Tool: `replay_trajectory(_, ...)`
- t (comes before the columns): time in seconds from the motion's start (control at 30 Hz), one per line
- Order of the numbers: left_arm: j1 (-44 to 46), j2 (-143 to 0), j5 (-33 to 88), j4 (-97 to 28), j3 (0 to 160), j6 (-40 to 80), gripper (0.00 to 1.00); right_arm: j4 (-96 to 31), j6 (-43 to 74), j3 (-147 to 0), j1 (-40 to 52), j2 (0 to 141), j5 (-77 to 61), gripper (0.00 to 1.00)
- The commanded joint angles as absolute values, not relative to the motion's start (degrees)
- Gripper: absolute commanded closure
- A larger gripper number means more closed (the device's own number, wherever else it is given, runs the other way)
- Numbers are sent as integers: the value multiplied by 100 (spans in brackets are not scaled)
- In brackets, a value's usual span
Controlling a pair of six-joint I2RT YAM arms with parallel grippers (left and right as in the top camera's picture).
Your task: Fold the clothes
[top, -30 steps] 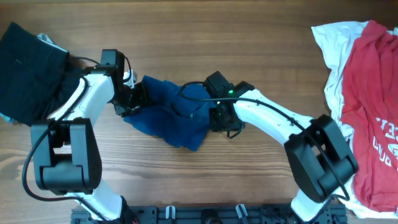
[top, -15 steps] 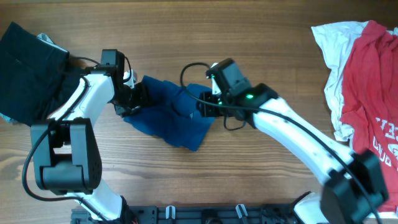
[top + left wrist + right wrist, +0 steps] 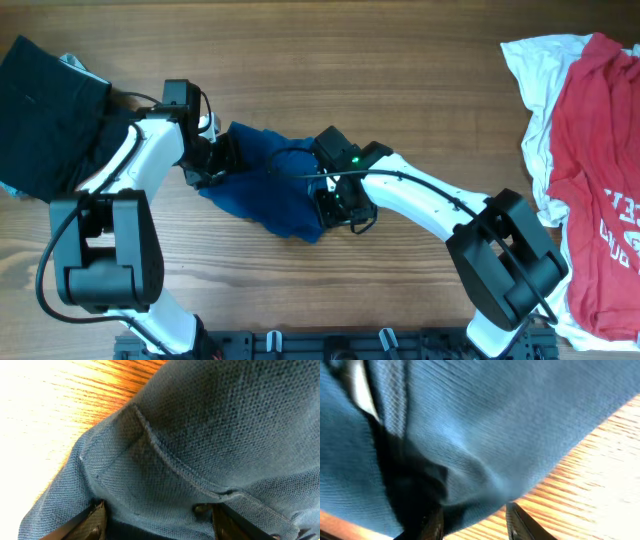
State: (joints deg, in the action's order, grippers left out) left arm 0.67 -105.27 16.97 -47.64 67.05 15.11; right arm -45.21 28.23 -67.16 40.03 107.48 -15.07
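Overhead: the dark blue shirt (image 3: 270, 185) lies crumpled left of centre on the wooden surface (image 3: 420, 70), bunched rather than spread. The left gripper (image 3: 215, 160) is at its left edge and the right gripper (image 3: 335, 200) is on its right edge, low on the cloth. A black garment (image 3: 50, 110) lies at far left. A white garment (image 3: 535, 70) and a red garment with white print (image 3: 600, 150) are heaped at far right, well apart from the shirt.

Left wrist: knit weave fills most of the frame, with a stitched seam (image 3: 170, 460) running across it. Both fingers (image 3: 92, 522) show at the bottom, standing apart with a thick wad of shirt between them. Cannot tell whether they pinch it or merely straddle it.

Right wrist: a drooping fold of the shirt hangs behind the fingers (image 3: 432, 525), with a white strip (image 3: 362, 385), perhaps a label, at upper left. Bare wood shows to the right. The tips show in front of the cloth, but I cannot tell the grip here either.

Handling, as judged: the shirt is light, limp and not slippery. It will sag and drag on the wood and holds no shape of its own. Nothing about it is fragile. Best holds are seams, hems or the shoulder line, where the doubled cloth gives a firmer pinch. Take a single layer at opposite edges so the bunch can be pulled flat before any fold.
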Motion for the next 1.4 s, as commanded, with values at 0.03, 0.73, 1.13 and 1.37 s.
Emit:
replay_trajectory(0.03, 51, -10630, 1664, -4829, 6713, 1411, 33, -4611, 2742, -6731, 3942, 10547, -1004, 61)
replay_trajectory(0.73, 51, -10169, 1988, -6549, 5889, 1833, 43, -4838, 2027, -6711, 3653, 8678, -943, 49)
replay_trajectory(1.13, 47, -8462, 1365, -4939, 6027, 1846, 30, -4668, 1671, -6700, 4062, 8884, -2001, 50)
replay_trajectory(1.37, 47, -9480, 1278, -4536, 6027, 1833, 31, -4272, 2115, -6700, 4329, 9797, -2453, 55)
